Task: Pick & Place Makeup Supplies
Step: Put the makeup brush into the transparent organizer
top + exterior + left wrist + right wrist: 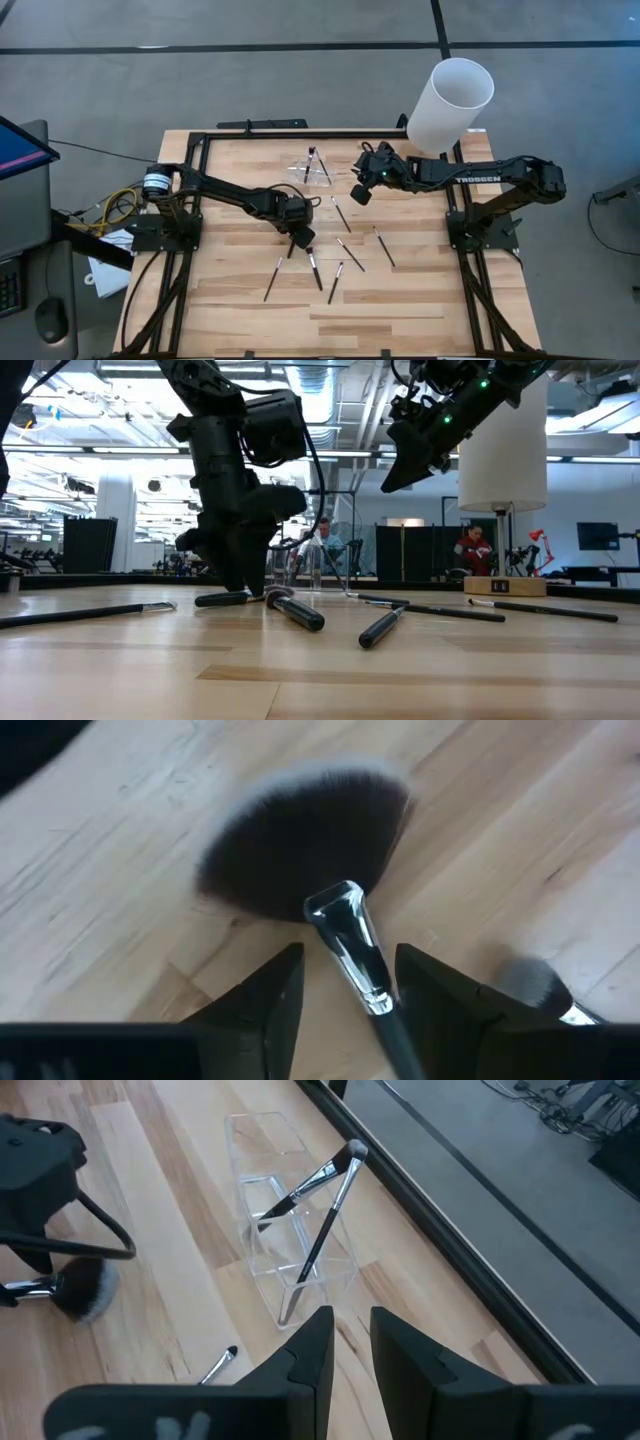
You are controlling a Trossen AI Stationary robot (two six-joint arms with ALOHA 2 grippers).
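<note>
Left gripper (pixel 345 995) is lowered to the wooden table (pixel 400 300), near its middle, with its two dark fingers (pixel 265 1005) set on either side of the fan brush (pixel 310 860). The brush's shiny ferrule and black handle are seen running between the fingers; a small gap is left on each side, so the jaws are partly open and no firm grip on the handle is shown. The wide fluffy dark head is spread flat on the wood just ahead of the fingertips. Another brush's pale bristle tip (pixel 530 982) is seen beside one finger.

In the low view the same gripper (pixel 235 575) is seen standing on the tabletop, with several black-handled brushes lying close by (pixel 300 612), (pixel 380 628).

From above, the remaining loose brushes are found scattered on the table on the side of the left gripper away from the holder, and toward the right arm's side: (pixel 273 278), (pixel 315 270), (pixel 335 282), (pixel 350 254), (pixel 385 246) and (pixel 341 213).

Right gripper (pixel 348 1342) is held in the air to the right of the clear plastic holder (pixel 290 1250), its fingers close together with a narrow slot between them and nothing gripped. Two brushes (pixel 325 1220) are seen leaning crossed inside the holder. The tall white cylinder (pixel 450 105) is stood near the table's far right corner
</note>
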